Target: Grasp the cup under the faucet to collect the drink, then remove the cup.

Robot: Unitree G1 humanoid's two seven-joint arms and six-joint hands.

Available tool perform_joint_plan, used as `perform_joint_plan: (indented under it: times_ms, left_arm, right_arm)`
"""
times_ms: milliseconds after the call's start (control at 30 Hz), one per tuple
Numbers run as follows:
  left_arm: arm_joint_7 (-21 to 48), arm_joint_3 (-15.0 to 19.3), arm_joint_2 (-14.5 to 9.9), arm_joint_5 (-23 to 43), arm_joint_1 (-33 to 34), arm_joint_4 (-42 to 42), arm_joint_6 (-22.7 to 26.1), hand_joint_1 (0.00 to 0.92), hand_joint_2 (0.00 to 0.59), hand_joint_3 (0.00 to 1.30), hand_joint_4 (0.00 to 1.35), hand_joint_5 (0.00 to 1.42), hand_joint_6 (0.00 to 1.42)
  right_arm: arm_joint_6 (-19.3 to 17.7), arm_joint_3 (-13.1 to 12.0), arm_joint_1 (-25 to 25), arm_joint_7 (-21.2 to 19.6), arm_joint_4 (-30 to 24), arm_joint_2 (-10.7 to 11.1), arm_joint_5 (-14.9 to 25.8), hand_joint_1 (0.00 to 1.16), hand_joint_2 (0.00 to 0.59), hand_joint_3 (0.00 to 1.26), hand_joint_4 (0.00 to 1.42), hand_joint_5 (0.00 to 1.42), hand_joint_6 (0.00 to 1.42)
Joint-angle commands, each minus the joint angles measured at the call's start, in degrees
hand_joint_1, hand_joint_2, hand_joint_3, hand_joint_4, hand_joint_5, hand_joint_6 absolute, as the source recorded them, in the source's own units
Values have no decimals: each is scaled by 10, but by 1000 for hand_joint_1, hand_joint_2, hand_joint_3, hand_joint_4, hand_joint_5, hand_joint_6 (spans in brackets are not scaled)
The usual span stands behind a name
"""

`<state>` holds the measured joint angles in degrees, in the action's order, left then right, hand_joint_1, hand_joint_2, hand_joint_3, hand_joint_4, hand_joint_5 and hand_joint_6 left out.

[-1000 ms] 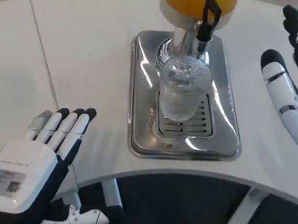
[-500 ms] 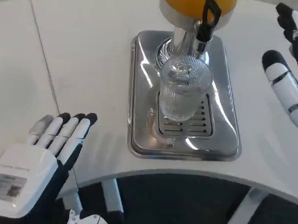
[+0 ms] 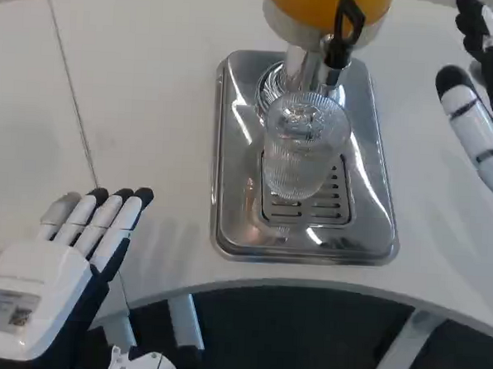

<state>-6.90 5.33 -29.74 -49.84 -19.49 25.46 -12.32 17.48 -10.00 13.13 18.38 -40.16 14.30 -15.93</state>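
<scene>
Since a second ago the left hand has slipped lower and leftward at the near desk edge, fingers straight and spread with nothing in them, while the right hand has drawn up toward the far right corner, likewise empty with fingers apart. The clear ribbed cup has not moved. It stands upright, long axis vertical and mouth upward, on the slotted grate of the steel drip tray under the black faucet of the orange dispenser.

Your cup stands on the drip tray, the faucet at its 12 o'clock. From the cup, the left hand lies at 8 o'clock and the right hand at 2 o'clock, both well apart from the tray.
</scene>
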Motion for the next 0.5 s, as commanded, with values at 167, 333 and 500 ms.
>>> perform_joint_plan:
  times_ms: [167,333,500]
  left_arm:
    - [7,-3,10,-6,-5,6,7,0,0,0,0,0,0]
    - [6,-3,12,-6,-4,5,9,0,0,0,0,0,0]
    - [5,0,12,-4,-6,4,10,0,0,0,0,0,0]
  right_arm:
    - [27,31,55,-18,21,5,16,29,458,0,0,0,0]
    - [33,47,75,-23,36,2,25,31,460,0,0,0,0]
    - [33,64,87,-30,51,-3,34,34,460,0,0,0,0]
